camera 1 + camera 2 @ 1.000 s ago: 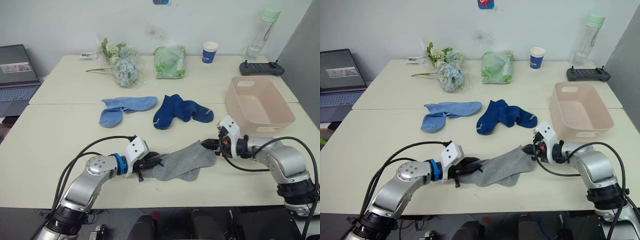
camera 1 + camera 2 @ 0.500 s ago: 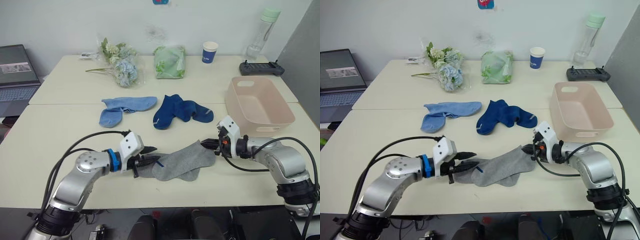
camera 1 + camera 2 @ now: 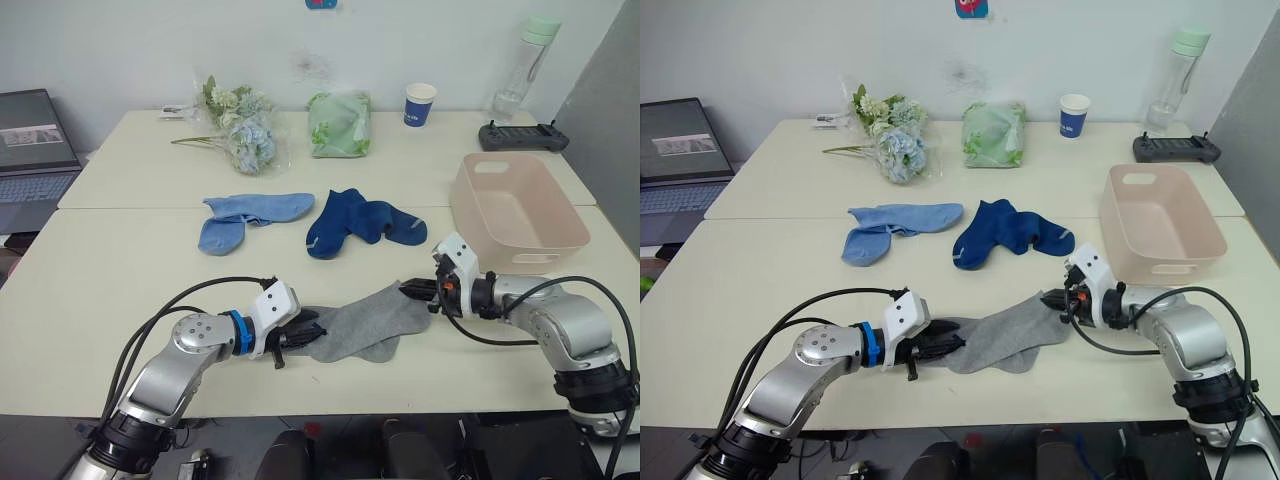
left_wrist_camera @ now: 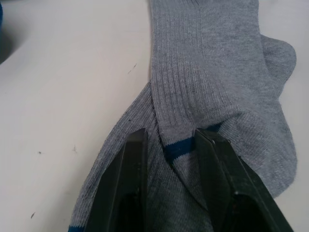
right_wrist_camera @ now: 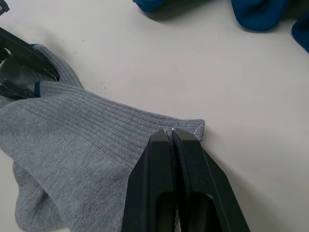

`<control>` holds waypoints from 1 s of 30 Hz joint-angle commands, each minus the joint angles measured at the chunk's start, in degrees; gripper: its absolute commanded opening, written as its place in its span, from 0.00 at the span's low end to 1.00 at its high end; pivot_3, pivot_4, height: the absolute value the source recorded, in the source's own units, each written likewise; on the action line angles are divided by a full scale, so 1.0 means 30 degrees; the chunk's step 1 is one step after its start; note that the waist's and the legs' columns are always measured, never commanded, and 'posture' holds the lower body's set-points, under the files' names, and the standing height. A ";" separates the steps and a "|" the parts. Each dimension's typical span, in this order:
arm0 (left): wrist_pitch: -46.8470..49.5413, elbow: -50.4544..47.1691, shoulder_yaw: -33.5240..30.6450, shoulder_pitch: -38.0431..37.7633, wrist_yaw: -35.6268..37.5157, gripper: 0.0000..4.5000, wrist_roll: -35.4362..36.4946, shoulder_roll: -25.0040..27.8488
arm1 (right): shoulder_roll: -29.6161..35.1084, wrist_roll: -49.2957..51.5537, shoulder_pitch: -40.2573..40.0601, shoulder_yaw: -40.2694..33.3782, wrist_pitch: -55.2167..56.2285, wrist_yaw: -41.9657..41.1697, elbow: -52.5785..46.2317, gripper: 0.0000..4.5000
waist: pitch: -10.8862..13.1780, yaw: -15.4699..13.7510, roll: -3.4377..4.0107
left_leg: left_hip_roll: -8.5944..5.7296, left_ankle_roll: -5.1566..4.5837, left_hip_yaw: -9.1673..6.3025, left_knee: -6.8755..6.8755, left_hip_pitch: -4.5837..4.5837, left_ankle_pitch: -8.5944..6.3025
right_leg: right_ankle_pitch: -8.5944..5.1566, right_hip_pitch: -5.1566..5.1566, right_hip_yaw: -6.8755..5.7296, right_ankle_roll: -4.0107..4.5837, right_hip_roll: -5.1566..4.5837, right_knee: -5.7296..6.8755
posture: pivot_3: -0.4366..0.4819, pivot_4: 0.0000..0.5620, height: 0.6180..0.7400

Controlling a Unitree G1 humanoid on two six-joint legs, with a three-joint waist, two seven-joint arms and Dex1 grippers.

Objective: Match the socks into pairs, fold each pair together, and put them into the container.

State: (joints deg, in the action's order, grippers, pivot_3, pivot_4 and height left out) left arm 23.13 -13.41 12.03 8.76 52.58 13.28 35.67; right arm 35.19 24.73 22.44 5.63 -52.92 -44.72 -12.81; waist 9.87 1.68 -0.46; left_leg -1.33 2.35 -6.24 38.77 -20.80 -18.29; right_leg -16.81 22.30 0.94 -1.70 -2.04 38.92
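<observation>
Two grey socks [image 3: 365, 320] lie overlapped near the table's front edge. My left gripper [image 4: 171, 137] is open at their left end, its fingers pressed down on the fabric either side of a fold with a blue stripe. My right gripper [image 5: 172, 131] is shut on the grey socks' right corner [image 3: 412, 290]. The light blue socks [image 3: 250, 215] and the dark navy socks [image 3: 360, 225] lie at mid-table, untouched. The pale pink container [image 3: 530, 240] stands at the right, just behind my right arm, with nothing visible inside.
Along the back of the table are a bunch of flowers [image 3: 240, 125], a green crinkly bag [image 3: 340, 123], a blue paper cup [image 3: 420, 103], a bottle [image 3: 525, 65] and a black controller [image 3: 523, 137]. A laptop [image 3: 35, 150] sits at the far left.
My left gripper drew back a little to the left over the grey socks, then came forward again onto their left end. My right gripper has kept its hold and place.
</observation>
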 commanded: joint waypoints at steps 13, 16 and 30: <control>0.0248 -0.1120 -0.0786 -0.0154 0.0269 0.01 0.1084 -0.0102 | 0.0108 0.0640 0.0003 -0.0617 0.0129 0.0131 -0.0942 0.00 | 0.0000 -0.0002 0.0000 | 0.0000 0.0000 -0.0002 0.0000 0.0000 0.0000 | 0.0000 0.0000 -0.0003 0.0000 0.0000 0.0000 | 0.48 0.27 1.00; 0.1442 -0.1925 -0.1611 0.0108 0.0183 0.01 0.2160 0.0143 | 0.0109 0.1420 0.0147 -0.1269 -0.0573 0.0172 -0.1393 0.00 | 0.0001 -0.0005 0.0000 | 0.0000 0.0000 -0.0004 0.0000 -0.0001 0.0000 | 0.0000 0.0000 -0.0003 -0.0001 0.0000 0.0000 | 0.48 0.27 1.00; 0.2160 -0.1836 -0.1934 0.0212 0.0088 0.01 0.2416 0.0808 | -0.0202 0.2368 0.0408 -0.1556 -0.1418 0.0853 -0.2003 0.00 | 0.0000 -0.0004 0.0000 | 0.0000 -0.0001 -0.0002 -0.0001 -0.0001 0.0000 | 0.0000 -0.0001 -0.0002 -0.0001 0.0001 -0.0003 | 0.48 0.27 1.00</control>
State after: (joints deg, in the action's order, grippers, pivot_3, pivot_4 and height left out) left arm 30.21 -18.07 6.58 9.34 53.06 20.24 38.34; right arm 34.77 30.54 22.58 1.80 -57.19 -42.29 -16.74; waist 9.87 1.67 -0.46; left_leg -1.33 2.35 -6.24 38.77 -20.80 -18.29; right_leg -16.81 22.29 0.94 -1.70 -2.03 38.91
